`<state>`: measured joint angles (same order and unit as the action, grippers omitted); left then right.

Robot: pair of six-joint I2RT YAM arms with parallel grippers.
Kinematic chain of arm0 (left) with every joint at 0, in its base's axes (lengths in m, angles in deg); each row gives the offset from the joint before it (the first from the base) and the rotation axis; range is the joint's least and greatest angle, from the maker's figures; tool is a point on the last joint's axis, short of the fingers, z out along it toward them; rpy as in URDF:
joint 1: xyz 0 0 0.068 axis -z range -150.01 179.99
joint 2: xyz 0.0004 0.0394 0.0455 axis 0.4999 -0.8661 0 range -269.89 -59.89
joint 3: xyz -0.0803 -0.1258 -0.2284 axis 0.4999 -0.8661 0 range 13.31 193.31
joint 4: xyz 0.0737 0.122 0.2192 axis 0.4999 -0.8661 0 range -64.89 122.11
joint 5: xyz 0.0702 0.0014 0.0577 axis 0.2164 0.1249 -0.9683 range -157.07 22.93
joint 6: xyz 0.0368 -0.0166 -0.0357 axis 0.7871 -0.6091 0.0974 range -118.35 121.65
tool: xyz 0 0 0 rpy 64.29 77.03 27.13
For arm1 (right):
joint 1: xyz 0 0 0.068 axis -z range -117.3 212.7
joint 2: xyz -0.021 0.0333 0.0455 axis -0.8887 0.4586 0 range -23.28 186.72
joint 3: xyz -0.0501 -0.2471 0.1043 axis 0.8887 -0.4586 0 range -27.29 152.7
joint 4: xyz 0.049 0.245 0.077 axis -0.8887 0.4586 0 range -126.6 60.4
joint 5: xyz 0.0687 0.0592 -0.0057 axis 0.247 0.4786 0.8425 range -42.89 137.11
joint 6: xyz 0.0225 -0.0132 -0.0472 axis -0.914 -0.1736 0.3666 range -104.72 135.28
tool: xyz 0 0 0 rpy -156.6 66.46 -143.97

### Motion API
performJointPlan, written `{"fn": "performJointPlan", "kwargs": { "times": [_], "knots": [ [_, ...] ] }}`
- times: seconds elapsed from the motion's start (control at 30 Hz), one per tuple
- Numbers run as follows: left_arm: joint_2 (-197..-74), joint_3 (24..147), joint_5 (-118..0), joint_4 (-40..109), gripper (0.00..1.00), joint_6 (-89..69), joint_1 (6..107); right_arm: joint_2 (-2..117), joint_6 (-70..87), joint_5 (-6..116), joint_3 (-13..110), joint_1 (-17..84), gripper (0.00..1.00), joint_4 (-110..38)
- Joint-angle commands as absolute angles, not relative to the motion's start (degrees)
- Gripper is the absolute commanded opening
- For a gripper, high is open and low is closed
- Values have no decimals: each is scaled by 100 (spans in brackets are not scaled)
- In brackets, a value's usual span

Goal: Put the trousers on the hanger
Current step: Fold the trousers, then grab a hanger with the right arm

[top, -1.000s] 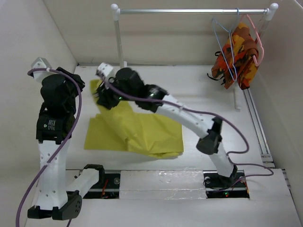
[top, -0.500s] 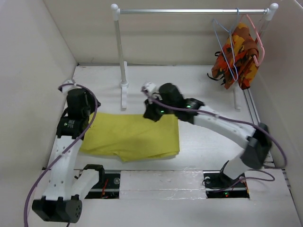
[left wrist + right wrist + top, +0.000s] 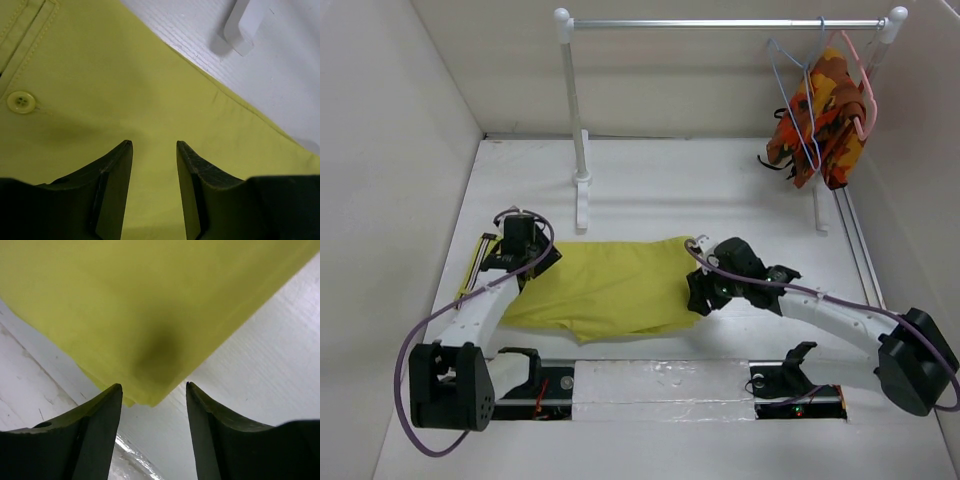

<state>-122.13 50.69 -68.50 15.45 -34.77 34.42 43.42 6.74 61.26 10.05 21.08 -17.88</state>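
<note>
While the long mustard yellow-green cloth trousers (image 3: 605, 290) lie flat on the white counter (image 3: 740, 190) in front of both arms, the left pincer (image 3: 517, 250) sits low over their left end. In the left wrist view its dark fingers (image 3: 112, 175) are spread with only a stretch of the cloth (image 3: 125, 90) below the gap, near a round yellow button (image 3: 21, 101). The white upright post (image 3: 575, 120) of the clothes rail stands just behind the garment. The right pincer (image 3: 697, 298) is at the trousers' right edge, also spread, over a folded corner (image 3: 150, 300). Far right, the thin pale-blue wire hanger (image 3: 807, 100) hangs on the silver rail (image 3: 720, 22), well apart from the trousers, beside an orange, red and brown patterned garment (image 3: 825, 110) on a thicker pink hanger (image 3: 865, 90).
</note>
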Motion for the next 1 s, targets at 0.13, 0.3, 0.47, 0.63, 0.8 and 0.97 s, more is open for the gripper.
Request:
{"fn": "performJointPlan", "kwargs": {
  "times": [0.13,0.3,0.47,0.63,0.8,0.97],
  "knots": [
    [-12922,4670,-7076,2367,36,-3983,3439,4580,8,5731,137,2254,47,-2412],
    [-12959,5065,-7059,2218,35,-4115,3439,4398,-212,5379,74,2105,35,-1965],
    [-12318,5933,-6794,2279,13,-3537,4034,3044,-107,4748,1065,1832,37,-658],
    [-12921,7050,-7180,2043,0,-3263,5720,2794,1209,4316,3896,2515,0,64],
    [-13898,8343,-8280,1708,0,-3183,8085,4112,2896,4296,6829,4199,0,883],
    [-14251,8547,-8605,1848,0,-3508,9299,5596,3303,5734,8678,6074,65,1182]
  ]
}}
